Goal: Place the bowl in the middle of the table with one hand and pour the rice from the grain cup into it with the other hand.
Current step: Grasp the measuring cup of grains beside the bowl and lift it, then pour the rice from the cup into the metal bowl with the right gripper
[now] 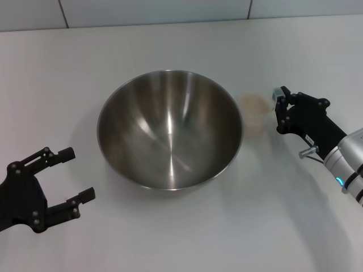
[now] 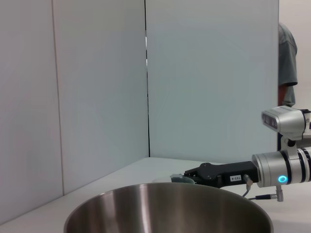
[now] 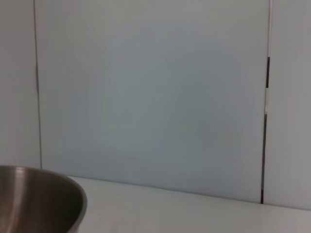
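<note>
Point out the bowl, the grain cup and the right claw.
bowl [image 1: 170, 136], head view, inner wall.
grain cup [image 1: 255, 113], head view, clear side wall.
right claw [image 1: 280, 110], head view, between its fingertips.

Pale wall panels [image 2: 97, 97], person's arm [image 2: 286, 68].

One bowl [image 1: 170, 129] stands at the centre of the one white bench [image 1: 170, 238]. One grain cup [image 1: 254, 113] sits at the bowl's three o'clock, holding one pale mass of rice [image 1: 254, 103]. Two grippers show: the left gripper [image 1: 72, 175] at eight o'clock, the right gripper [image 1: 277, 110] at three o'clock.
</note>
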`<state>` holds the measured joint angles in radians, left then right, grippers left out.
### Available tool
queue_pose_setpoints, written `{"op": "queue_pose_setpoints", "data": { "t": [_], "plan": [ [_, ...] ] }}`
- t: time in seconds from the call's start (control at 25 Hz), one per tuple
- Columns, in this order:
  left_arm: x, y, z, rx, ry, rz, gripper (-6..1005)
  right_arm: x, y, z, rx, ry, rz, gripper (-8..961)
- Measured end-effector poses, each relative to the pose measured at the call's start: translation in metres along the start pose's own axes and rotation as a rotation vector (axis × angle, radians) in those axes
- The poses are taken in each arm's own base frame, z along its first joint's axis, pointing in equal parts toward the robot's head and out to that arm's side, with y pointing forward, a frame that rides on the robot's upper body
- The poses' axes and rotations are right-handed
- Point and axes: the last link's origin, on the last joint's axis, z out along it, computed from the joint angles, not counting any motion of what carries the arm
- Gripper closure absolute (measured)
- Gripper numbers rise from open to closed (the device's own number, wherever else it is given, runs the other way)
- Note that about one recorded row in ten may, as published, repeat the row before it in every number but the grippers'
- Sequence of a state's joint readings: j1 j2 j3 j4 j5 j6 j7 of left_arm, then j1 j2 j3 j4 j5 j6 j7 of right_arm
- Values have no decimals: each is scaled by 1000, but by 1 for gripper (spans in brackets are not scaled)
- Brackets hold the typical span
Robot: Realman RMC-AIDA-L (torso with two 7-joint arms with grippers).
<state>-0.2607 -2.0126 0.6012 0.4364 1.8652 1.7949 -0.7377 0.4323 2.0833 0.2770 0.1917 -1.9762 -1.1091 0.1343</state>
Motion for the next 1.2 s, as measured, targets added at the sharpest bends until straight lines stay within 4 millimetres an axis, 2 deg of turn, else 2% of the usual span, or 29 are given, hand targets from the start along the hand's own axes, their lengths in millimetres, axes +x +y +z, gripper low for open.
{"op": "queue_pose_setpoints", "data": {
  "t": [0.28,0.64,0.96,1.2],
  "plan": [
    [0,1,0,0,1,-1,187,-1,0,3,5,4,9,932],
    [-1,1,-2,2,-3,-1,187,-4,-3,-7,36,-52,32,936],
    [-2,2,-1,0,-4,-4,187,-26,-18,-32,82,-258,51,935],
    [-1,2,-1,-1,-5,-3,187,-39,-27,-36,103,-347,36,934]
  ]
}}
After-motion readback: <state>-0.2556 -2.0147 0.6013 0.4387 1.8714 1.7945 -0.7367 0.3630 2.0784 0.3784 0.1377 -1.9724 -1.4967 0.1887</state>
